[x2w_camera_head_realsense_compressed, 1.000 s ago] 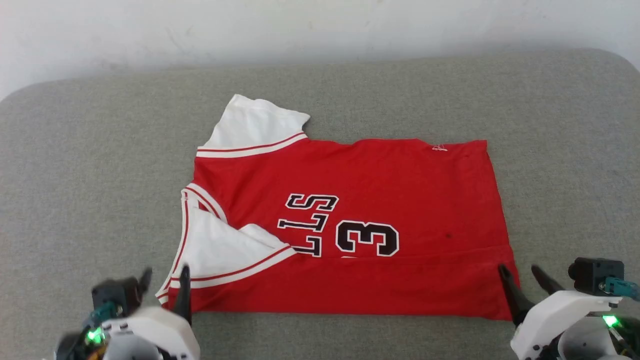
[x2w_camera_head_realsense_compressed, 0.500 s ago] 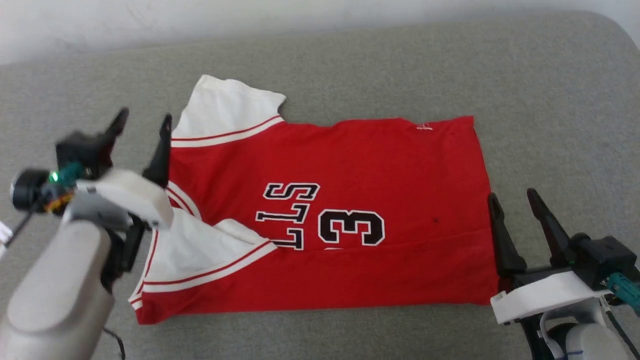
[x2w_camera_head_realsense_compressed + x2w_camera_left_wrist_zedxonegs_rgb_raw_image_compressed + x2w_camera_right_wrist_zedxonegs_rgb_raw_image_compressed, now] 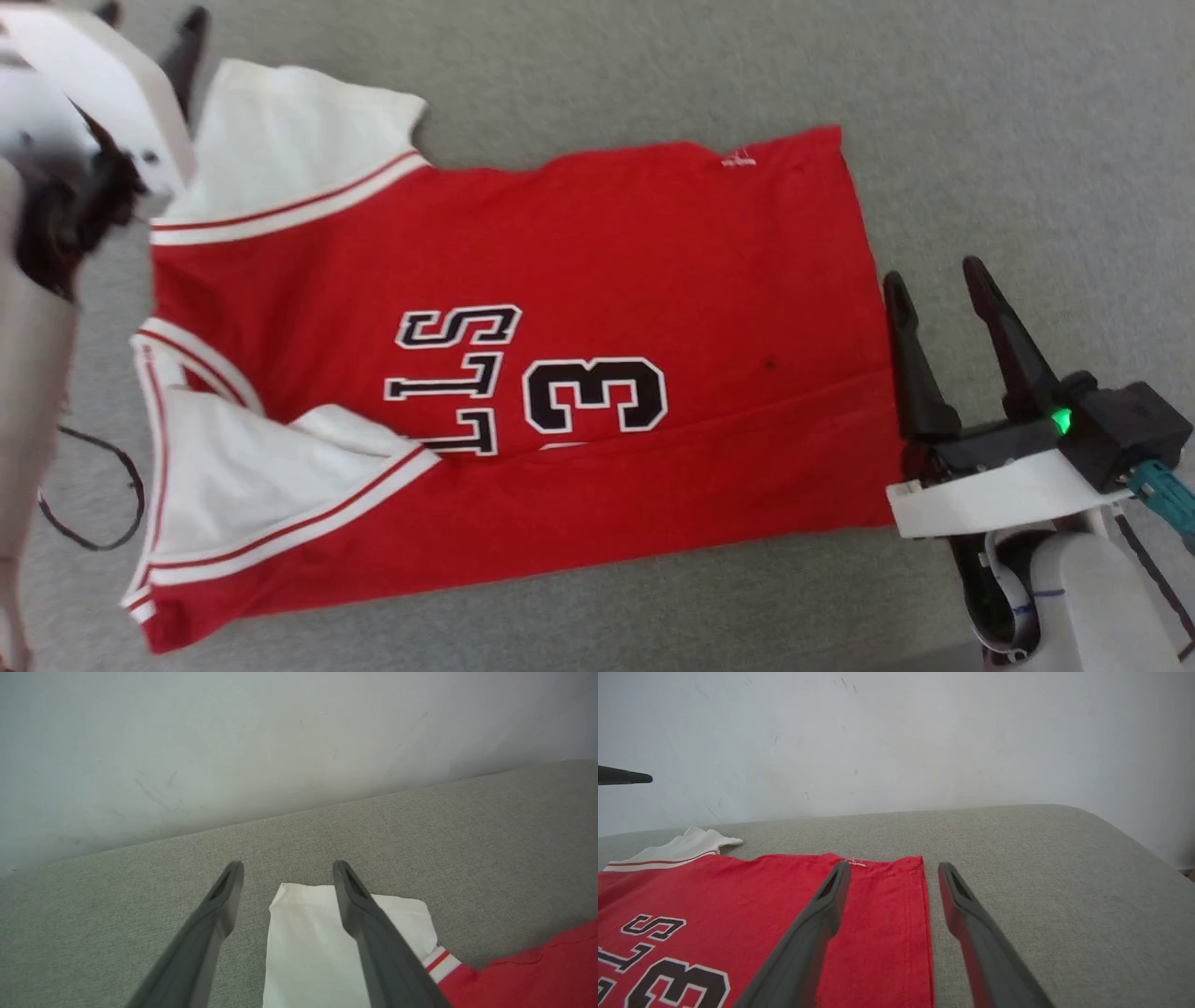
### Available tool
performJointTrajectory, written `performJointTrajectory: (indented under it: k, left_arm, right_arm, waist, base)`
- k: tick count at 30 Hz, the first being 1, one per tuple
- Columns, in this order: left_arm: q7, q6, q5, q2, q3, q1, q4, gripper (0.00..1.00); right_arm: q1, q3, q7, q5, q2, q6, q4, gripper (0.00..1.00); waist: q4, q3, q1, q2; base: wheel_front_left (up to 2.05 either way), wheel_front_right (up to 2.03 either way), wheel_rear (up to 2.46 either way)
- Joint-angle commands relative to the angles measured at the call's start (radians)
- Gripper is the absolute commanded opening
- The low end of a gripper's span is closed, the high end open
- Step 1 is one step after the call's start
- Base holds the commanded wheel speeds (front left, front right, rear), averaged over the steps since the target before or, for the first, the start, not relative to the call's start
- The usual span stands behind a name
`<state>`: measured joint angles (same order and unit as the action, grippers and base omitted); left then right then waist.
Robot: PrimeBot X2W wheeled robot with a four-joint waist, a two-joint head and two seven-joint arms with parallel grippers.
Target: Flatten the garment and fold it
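Note:
The red garment (image 3: 607, 243) lies spread on the grey padded surface, its "LLS" lettering and the 3 turned sideways. Its near edge is folded up along a crease, and the near white sleeve (image 3: 252, 476) lies folded onto the body. My left gripper (image 3: 149, 19) stands open at the far left; in the left wrist view, the left gripper (image 3: 288, 865) hangs over the far white sleeve (image 3: 308, 942), apart from it. My right gripper (image 3: 934, 275) is open beside the right hem; in the right wrist view, the right gripper (image 3: 895, 867) straddles the hem edge (image 3: 920, 905), holding nothing.
The grey padded surface (image 3: 980, 140) stretches wide to the right of and behind the garment. A pale wall (image 3: 896, 742) rises behind it, and the pad's rounded corner (image 3: 1134, 840) lies at the far right. A thin black cable (image 3: 93, 504) loops at the left edge.
The head camera has tilted down and closer. My left gripper has travelled from the near left corner up to the far sleeve. My right gripper has moved forward along the right hem.

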<state>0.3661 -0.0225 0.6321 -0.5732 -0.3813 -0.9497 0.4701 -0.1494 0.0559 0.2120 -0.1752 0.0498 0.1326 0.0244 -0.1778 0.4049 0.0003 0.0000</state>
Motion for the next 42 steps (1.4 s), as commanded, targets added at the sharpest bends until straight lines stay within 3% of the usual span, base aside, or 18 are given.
performJointTrajectory:
  k: [1, 10, 20, 21, 22, 23, 29, 37, 42]
  left_arm:
    - [0.046, -0.01, 0.009, -0.013, 0.001, -0.035, 0.012, 1.0]
    - [0.325, -0.113, 0.024, -0.079, 0.004, -0.116, 0.025, 1.0]
    - [0.428, -0.188, 0.029, -0.12, 0.005, -0.076, -0.045, 0.98]
    - [0.432, -0.189, 0.027, -0.124, 0.002, -0.071, -0.053, 0.43]
    - [0.437, -0.189, 0.028, -0.127, -0.001, -0.065, -0.061, 0.09]
    - [0.441, -0.188, 0.03, -0.129, -0.002, -0.061, -0.067, 0.0]
    - [0.428, -0.172, 0.033, -0.134, -0.006, -0.054, -0.1, 0.0]
    - [0.398, -0.151, 0.035, -0.1, -0.026, -0.067, -0.098, 0.0]
    - [0.381, -0.131, 0.035, -0.09, -0.035, -0.083, -0.083, 0.0]
  right_arm:
    - [-0.023, 0.012, 0.008, -0.01, 0.0, -0.002, 0.002, 1.0]
    - [-0.079, 0.055, 0.028, -0.034, 0.0, -0.002, 0.012, 1.0]
    - [-0.099, 0.064, 0.037, -0.038, 0.0, -0.002, 0.027, 1.0]
    - [-0.105, 0.069, 0.036, -0.036, 0.0, -0.002, 0.028, 1.0]
    - [-0.114, 0.076, 0.032, -0.028, 0.0, -0.002, 0.029, 1.0]
    - [-0.127, 0.081, 0.026, -0.02, 0.002, -0.002, 0.031, 1.0]
    - [-0.292, 0.074, -0.098, 0.015, 0.026, -0.002, 0.029, 1.0]
    - [-0.562, 0.024, -0.554, 0.022, 0.018, -0.002, -0.182, 1.0]
    - [-0.68, 0.032, -0.78, 0.024, 0.012, -0.002, -0.322, 1.0]
  waist:
    - [-0.073, 0.092, -0.0003, 0.0]
    - [-0.122, 0.171, -0.0003, 0.0]
    - [-0.131, 0.2, -0.0003, 0.0]
    - [-0.131, 0.2, -0.0003, 0.0]
    - [-0.13, 0.2, -0.0003, 0.0]
    - [-0.129, 0.199, -0.0003, 0.0]
    - [-0.12, 0.197, -0.0003, 0.0]
    - [-0.085, 0.192, -0.0003, 0.0]
    - [-0.065, 0.204, -0.0003, 0.0]
  base:
    - [0.0, 0.0, 0.0]
    - [0.0, 0.0, 0.0]
    - [0.0, 0.0, 0.0]
    - [0.0, 0.0, 0.0]
    - [0.0, 0.0, 0.0]
    - [0.0, 0.0, 0.0]
    - [0.0, 0.0, 0.0]
    - [0.0, 0.0, 0.0]
    - [0.0, 0.0, 0.0]
